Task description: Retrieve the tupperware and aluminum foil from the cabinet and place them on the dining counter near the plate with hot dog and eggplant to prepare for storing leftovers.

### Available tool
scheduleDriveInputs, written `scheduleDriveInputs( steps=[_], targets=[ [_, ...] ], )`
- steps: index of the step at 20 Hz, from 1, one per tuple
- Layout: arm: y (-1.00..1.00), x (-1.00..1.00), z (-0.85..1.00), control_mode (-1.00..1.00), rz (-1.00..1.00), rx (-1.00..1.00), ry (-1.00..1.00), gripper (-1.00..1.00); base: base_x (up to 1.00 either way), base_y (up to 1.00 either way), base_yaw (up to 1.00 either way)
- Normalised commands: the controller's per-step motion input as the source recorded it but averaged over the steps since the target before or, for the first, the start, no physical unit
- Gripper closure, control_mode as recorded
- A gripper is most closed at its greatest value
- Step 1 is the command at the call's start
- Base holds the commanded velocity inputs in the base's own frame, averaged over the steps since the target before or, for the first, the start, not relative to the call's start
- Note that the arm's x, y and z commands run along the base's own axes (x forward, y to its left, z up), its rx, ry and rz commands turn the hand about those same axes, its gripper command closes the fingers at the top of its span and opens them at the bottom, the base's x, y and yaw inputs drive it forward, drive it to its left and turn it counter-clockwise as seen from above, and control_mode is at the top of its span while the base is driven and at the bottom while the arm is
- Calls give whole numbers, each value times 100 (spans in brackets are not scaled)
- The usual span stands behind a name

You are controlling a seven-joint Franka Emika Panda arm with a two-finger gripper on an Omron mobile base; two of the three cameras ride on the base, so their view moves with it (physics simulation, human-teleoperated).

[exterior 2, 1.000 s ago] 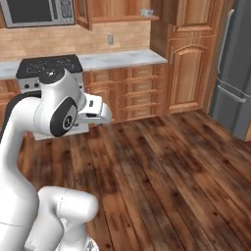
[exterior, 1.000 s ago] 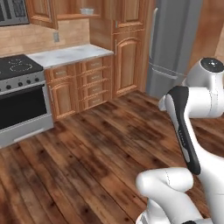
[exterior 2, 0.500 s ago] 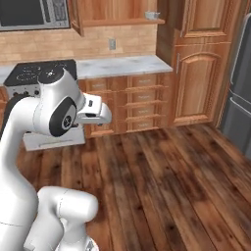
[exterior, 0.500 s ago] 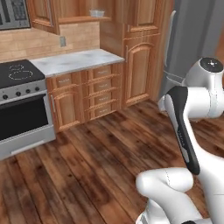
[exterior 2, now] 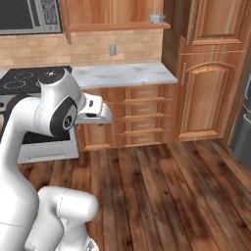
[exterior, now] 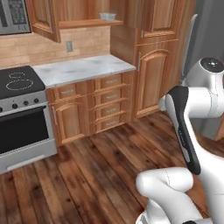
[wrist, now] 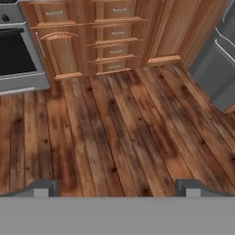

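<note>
Cabinet (exterior: 85, 22) plank shelf (open-fronted), tupperware (exterior: 107, 16) resting on its right end

The arm (exterior 2: 29, 147) rises from its white base, folds at a dark elbow joint and extends its hand forward at mid height; in the left base view the upper arm link (exterior: 186, 131) with its dark strip stands near upright, topped by a white rounded joint; the gripper (wrist: 117, 187) points down and forward; its two dark fingertips (wrist: 43, 187) stand far apart at the lower edge of the hand view; jaws fully spread, nothing between them.
</note>
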Motion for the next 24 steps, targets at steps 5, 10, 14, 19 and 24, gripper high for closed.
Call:
scheduleDriveInputs(
  steps=[5, 10, 14, 19, 24],
  targets=[
    [0, 0, 0, 100, 0, 0, 0, -100, 100, -31, 17],
    [0, 0, 0, 100, 0, 0, 0, -100, 100, -35, 13],
    [0, 0, 0, 100, 0, 0, 0, -100, 100, -38, 10],
    [0, 0, 0, 100, 0, 0, 0, -100, 100, -26, 7],
    [0, 0, 0, 100, 0, 0, 0, -100, 100, -14, 7]
  ],
)
